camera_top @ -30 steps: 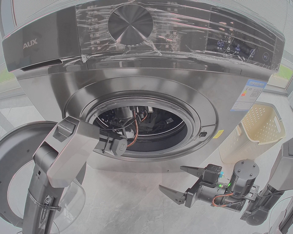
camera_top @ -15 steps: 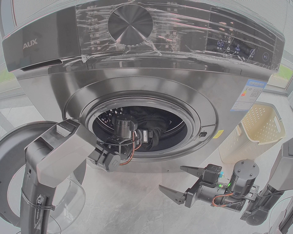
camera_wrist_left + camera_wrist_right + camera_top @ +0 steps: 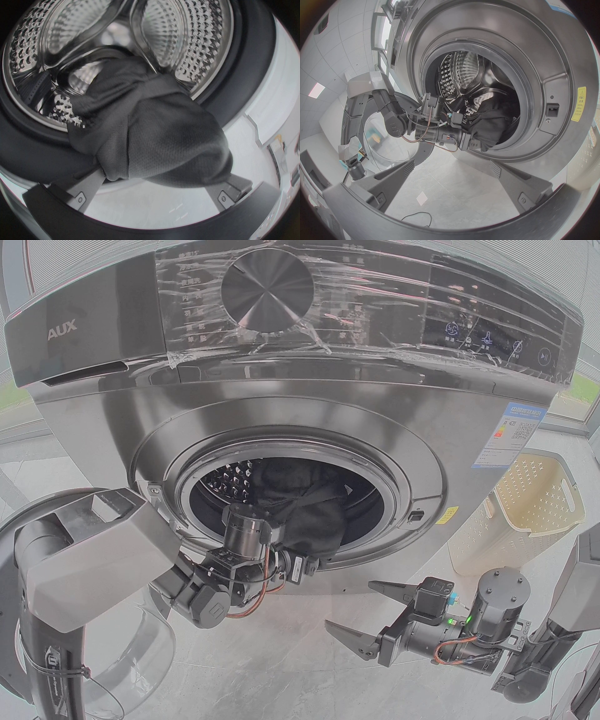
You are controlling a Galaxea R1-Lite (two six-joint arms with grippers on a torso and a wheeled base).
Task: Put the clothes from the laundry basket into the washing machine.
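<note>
Both jaw pairs apart, left gripper (image 3: 165, 179) at dark garment (image 3: 306, 509) in washing machine (image 3: 406, 446), right gripper (image 3: 350, 604) outside

My left claw (image 3: 476, 144) sat against a black cloth garment (image 3: 493, 125) spilling from the mouth of the grey steel washing machine (image 3: 559, 56).

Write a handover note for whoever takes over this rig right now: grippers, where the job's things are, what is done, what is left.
Left gripper: open at the mouth of the drum, tips hidden under the dark garment.
Right gripper: open, empty, over the floor before the washing machine.
Done: garment mostly in the drum, one end hanging over the door seal.
Laundry basket: right of the machine, no clothes visible in it.
Left: probably push the hanging end in.
</note>
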